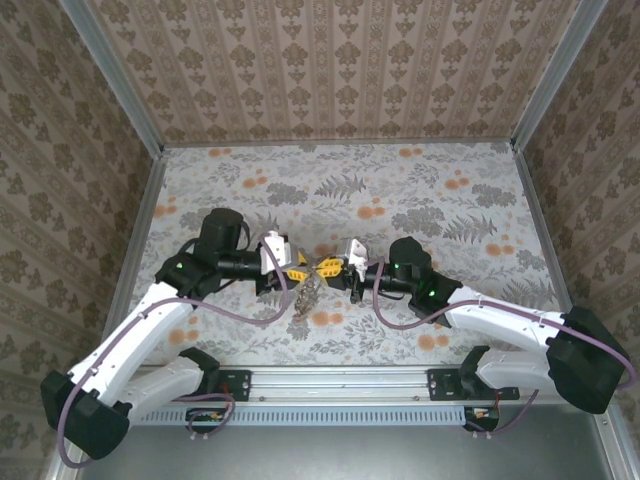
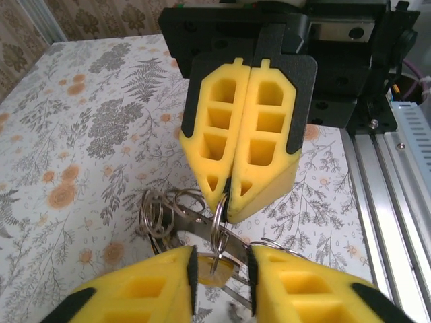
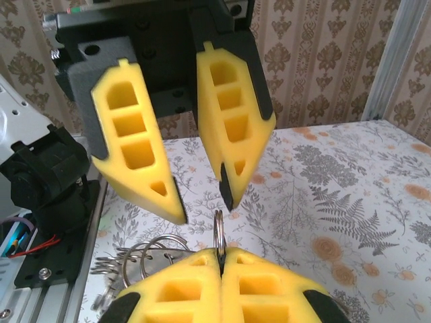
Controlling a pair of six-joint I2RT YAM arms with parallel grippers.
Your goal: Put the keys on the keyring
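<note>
The keyring [image 2: 217, 227], a thin metal loop seen edge-on, is pinched between the yellow fingers of my right gripper [image 2: 227, 202], which is shut on it. Grey metal keys [image 2: 194, 225] and a yellow tag [image 2: 219, 272] hang from it, along with other small rings [image 2: 161, 208]. My left gripper [image 2: 221, 259] is open, its fingers standing either side of the hanging keys and tag. In the right wrist view the keyring [image 3: 219, 232] rises out of my shut right gripper [image 3: 221, 254], and the open left gripper [image 3: 202, 202] faces it. From above, both grippers meet over the key bunch [image 1: 308, 295].
The floral table [image 1: 400, 200] is boxed in by patterned walls with metal corner posts [image 1: 545, 75]. An aluminium rail [image 2: 397, 175] runs along the near edge beside the arm bases. Purple cables [image 1: 400, 320] loop beside both arms.
</note>
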